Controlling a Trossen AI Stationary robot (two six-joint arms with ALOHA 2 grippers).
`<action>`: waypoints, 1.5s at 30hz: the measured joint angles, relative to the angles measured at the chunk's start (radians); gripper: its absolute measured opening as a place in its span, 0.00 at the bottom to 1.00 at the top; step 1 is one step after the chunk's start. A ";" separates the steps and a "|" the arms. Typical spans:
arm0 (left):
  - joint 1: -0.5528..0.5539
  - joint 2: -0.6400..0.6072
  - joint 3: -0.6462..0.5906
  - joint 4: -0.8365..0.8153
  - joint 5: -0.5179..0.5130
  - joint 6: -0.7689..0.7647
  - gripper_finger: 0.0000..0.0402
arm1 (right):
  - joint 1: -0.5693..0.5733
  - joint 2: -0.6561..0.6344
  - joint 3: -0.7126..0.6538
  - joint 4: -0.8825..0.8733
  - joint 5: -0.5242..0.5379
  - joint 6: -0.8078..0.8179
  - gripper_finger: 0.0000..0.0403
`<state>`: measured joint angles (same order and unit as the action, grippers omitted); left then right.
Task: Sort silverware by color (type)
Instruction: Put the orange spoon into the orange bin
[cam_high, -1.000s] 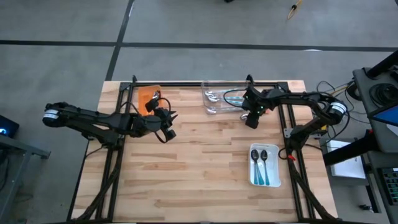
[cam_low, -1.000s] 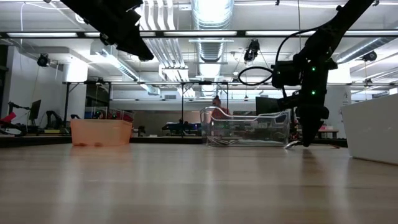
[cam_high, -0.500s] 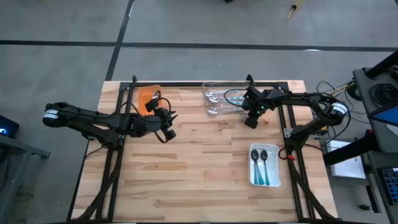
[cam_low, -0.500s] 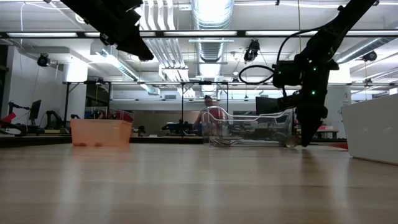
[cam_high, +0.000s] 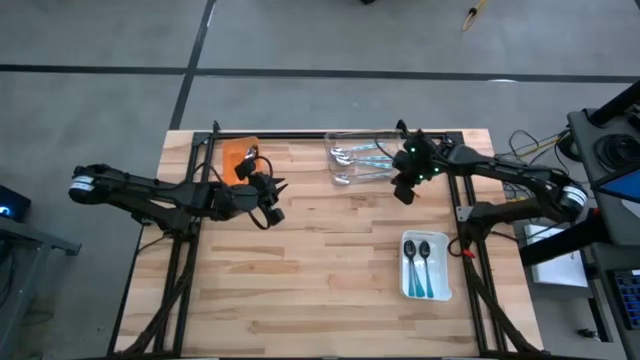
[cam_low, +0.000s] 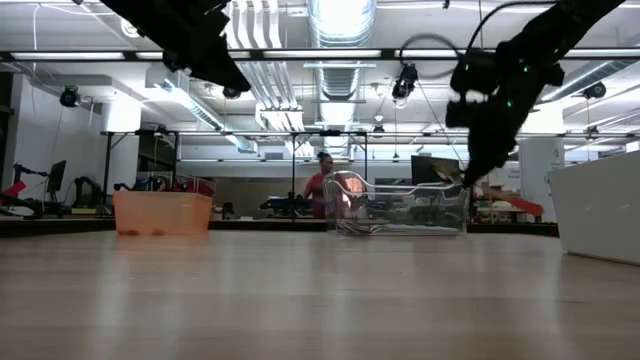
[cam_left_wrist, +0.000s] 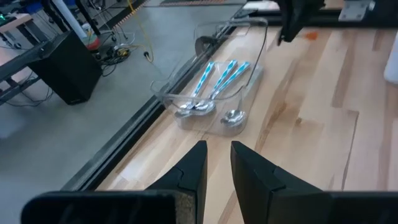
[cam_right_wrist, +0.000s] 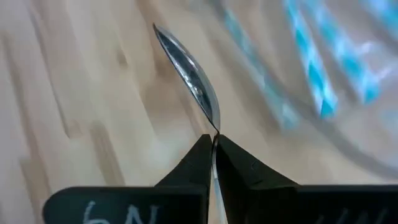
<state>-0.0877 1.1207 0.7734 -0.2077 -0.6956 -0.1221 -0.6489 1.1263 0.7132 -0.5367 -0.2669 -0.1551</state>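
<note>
right gripper (cam_high: 403, 190) sits upper right of centre in the high view, just off the clear tray's (cam_high: 385, 137) right end; fingers clenched on a spoon (cam_right_wrist: 189, 71), seen in the right wrist view with the shiny bowl sticking out past the fingertips (cam_right_wrist: 200, 155) and wood under it; spoon handle colour hidden in the grip; in the low view the same gripper (cam_low: 474, 172) hangs clear of the table, upper right of frame, just right of the clear tray (cam_low: 400, 205).

clear tray holds blue-handled spoons (cam_left_wrist: 219, 81) lying side by side, bowls (cam_left_wrist: 198, 107) bunched at one end; exact count hard to tell; in the high view they (cam_high: 362, 158) show at top centre of the table (cam_high: 320, 290).

white tray (cam_high: 427, 291) at lower right of the high view holds two spoons (cam_high: 419, 262) side by side, bowls toward the top of frame, handles look teal.

orange tray (cam_high: 238, 155) upper left on the table; contents not readable.

left gripper (cam_high: 272, 195) hovers left of centre in the high view, near the orange tray; fingers (cam_left_wrist: 193, 171) slightly parted with nothing between them.

person in a red top (cam_low: 320, 186) stands in the room behind the table in the low view.
</note>
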 joint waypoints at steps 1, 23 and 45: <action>-0.001 0.002 0.000 0.011 0.000 -0.005 0.13 | 0.012 -0.019 0.000 0.032 -0.003 0.015 0.02; -0.198 0.202 0.000 0.254 0.007 -0.097 0.13 | 0.467 -0.005 -0.199 1.248 0.234 0.304 0.02; -0.200 0.225 0.000 0.529 0.091 0.070 0.15 | 0.737 0.578 -0.095 2.095 0.736 0.293 0.02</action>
<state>-0.2874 1.3457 0.7734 0.3215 -0.6043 -0.0525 0.0879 1.7043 0.6178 1.5579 0.4696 0.1384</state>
